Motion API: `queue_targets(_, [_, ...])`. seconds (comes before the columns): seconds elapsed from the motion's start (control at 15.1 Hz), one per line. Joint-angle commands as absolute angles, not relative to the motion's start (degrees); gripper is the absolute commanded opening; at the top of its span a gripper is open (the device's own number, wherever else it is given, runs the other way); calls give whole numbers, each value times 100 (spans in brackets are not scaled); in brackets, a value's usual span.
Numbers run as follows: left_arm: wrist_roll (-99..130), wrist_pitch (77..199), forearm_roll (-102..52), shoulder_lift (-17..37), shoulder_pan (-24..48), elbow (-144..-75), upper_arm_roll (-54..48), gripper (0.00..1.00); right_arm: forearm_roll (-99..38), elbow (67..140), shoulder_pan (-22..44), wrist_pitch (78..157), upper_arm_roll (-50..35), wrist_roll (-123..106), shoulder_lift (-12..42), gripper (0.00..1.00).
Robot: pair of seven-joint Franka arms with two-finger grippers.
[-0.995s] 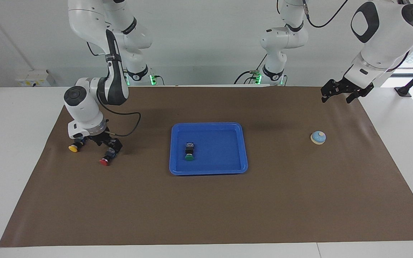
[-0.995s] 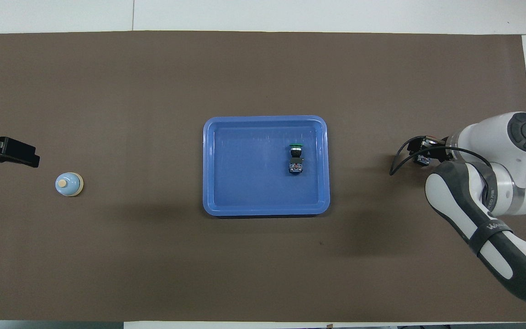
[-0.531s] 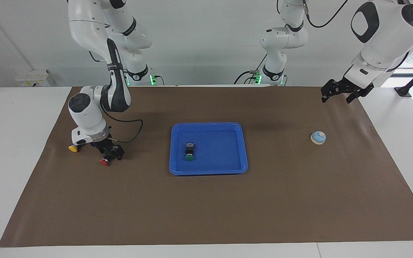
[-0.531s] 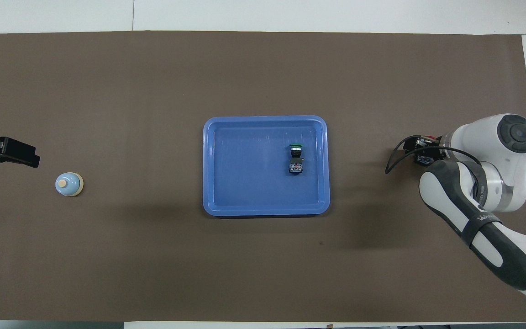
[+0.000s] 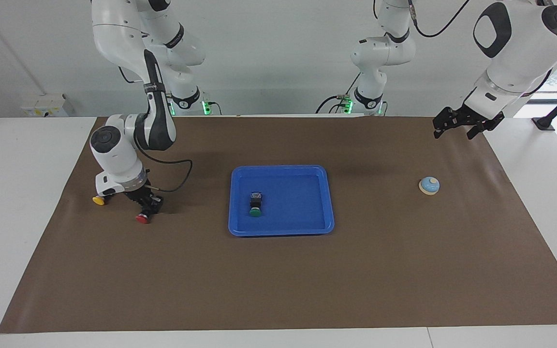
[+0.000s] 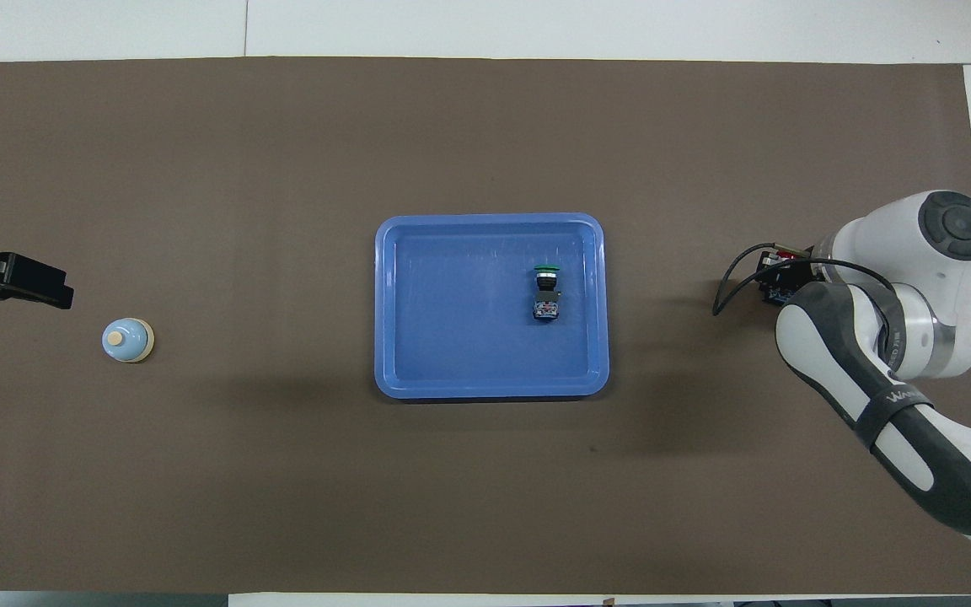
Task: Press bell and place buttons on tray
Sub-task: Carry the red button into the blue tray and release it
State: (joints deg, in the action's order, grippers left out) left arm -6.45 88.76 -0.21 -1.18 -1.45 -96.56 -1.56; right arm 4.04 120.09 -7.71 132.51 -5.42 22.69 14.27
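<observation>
Red button (image 5: 142, 218) is now clamped in the right hand (image 5: 147, 207), which closed moments ago. Left hand (image 5: 457, 126) waits wide open; transfer to tray (image 5: 281, 231) appears next.

— What sort of place is this?

— A robotics lab. Two white Franka arms (image 5: 128, 140) are mounted at the edge of a white desk (image 5: 17, 193), green status lights glowing at their bases.

— Anything else?

— A brown mat (image 5: 283, 280) covers the desk as a work area, cables run along the arms, and the plain white wall (image 5: 269, 58) carries a socket box (image 5: 46, 105). Nothing domestic.
</observation>
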Motion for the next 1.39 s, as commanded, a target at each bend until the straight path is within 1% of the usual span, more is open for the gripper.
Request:
queue_targets(0.0, [-571, 8842, 70, -167, -123, -9694, -141, 100, 405, 11156, -494, 12255, -598, 2258, 1441, 0])
queue_targets(0.2, [-571, 8842, 70, -167, -123, -9694, -141, 100, 369, 10382, -37, 11577, -598, 2767, 1599, 0])
queue_targets(0.33, [-571, 8842, 70, -167, -123, -9694, -141, 100, 360, 10021, 393, 11356, -598, 3057, 1678, 0])
queue_targets(0.46, [-571, 8842, 70, -167, -123, -9694, -141, 100, 299, 9862, 850, 11285, -598, 3365, 1731, 0])
queue_targets(0.66, [-571, 8842, 70, -167, -123, -9694, -141, 100, 19, 9739, 1536, 11329, -589, 3812, 1827, 0])
queue_targets(0.93, [-571, 8842, 70, -167, -123, -9694, -141, 100, -9, 8931, 2283, 11346, -589, 4603, 2521, 0])
queue_targets(1.13, [-571, 8842, 70, -176, -123, -9694, -141, 100, 9, 8886, 2671, 11653, -589, 4799, 2794, 0])
queue_targets(1.26, [-571, 8842, 70, -167, -123, -9694, -141, 100, 9, 8921, 2820, 12030, -589, 4860, 2952, 0])
queue_targets(1.33, [-571, 8842, 70, -167, -123, -9694, -141, 100, 17, 8991, 2830, 12171, -589, 4860, 2944, 0])
